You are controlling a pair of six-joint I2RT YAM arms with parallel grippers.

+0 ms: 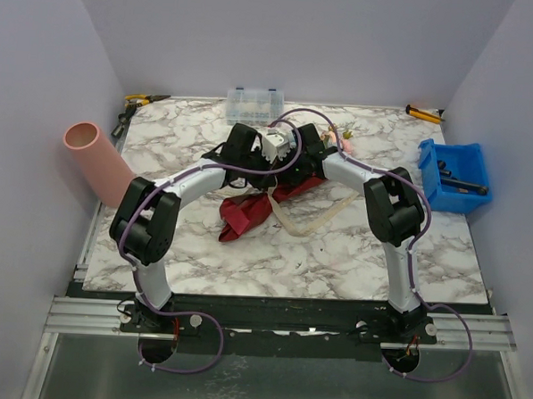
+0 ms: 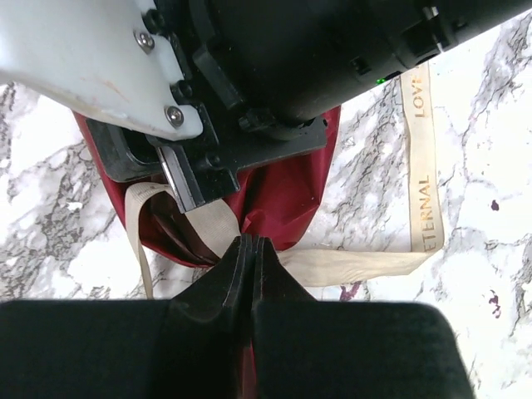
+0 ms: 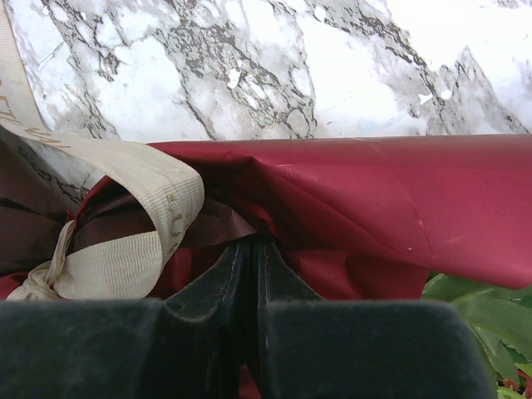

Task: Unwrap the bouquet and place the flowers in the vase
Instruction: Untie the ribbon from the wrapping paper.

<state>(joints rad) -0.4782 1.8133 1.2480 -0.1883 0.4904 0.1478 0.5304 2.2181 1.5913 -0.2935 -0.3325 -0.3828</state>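
Observation:
The bouquet (image 1: 248, 212) lies mid-table in its dark maroon sheet (image 3: 374, 199), with the beige ribbon (image 2: 424, 166) trailing loose to the right. A few of the flowers (image 1: 339, 139) peek out behind the right wrist, and green leaves (image 3: 478, 312) show under the sheet. My left gripper (image 2: 252, 243) is shut, and the ribbon comes out on both sides of its tips. The right gripper (image 3: 256, 243) is shut on a fold of the maroon sheet, beside a ribbon loop (image 3: 141, 224). The vase (image 1: 99, 159), a salmon-pink tube, stands upright at the table's left edge.
A blue bin (image 1: 451, 173) with dark parts sits at the right edge. A clear compartment box (image 1: 254, 103) stands at the back. Hand tools (image 1: 138, 99) lie at the back left and a yellow-black tool (image 1: 425, 113) at the back right. Both wrists crowd together above the bouquet.

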